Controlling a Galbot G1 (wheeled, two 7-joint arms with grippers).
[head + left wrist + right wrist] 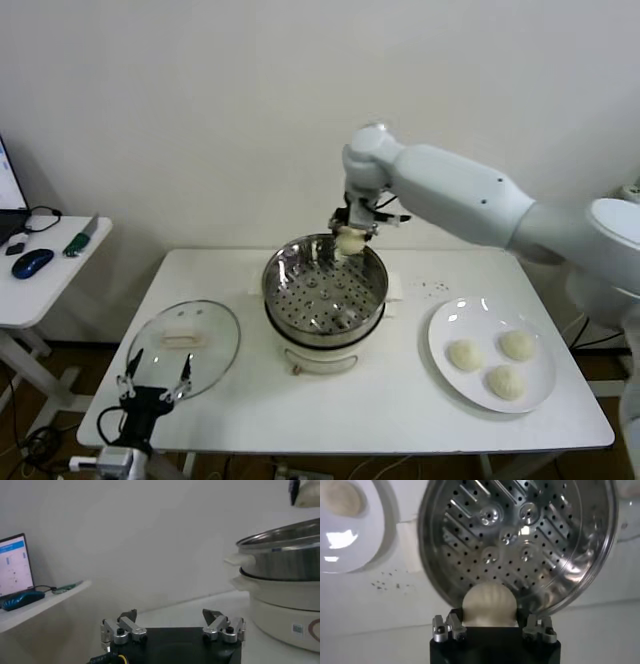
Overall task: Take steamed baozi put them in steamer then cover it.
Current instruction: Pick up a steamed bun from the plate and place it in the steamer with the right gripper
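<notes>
My right gripper (351,240) is shut on a cream-white baozi (350,241) and holds it above the far rim of the empty steel steamer (324,290). In the right wrist view the baozi (489,605) sits between the jaws over the steamer's perforated floor (515,540). Three more baozi (465,354) (517,345) (504,381) lie on the white plate (445,325) at the right. The glass cover (184,345) with its cream handle lies flat on the table, left of the steamer. My left gripper (154,384) is open and empty at the table's front left, just before the cover.
The steamer stands on a white pot base (285,612) at the table's middle. A side table (50,265) at the left holds a blue mouse (32,263) and a laptop edge. Dark specks (432,288) lie on the table behind the plate.
</notes>
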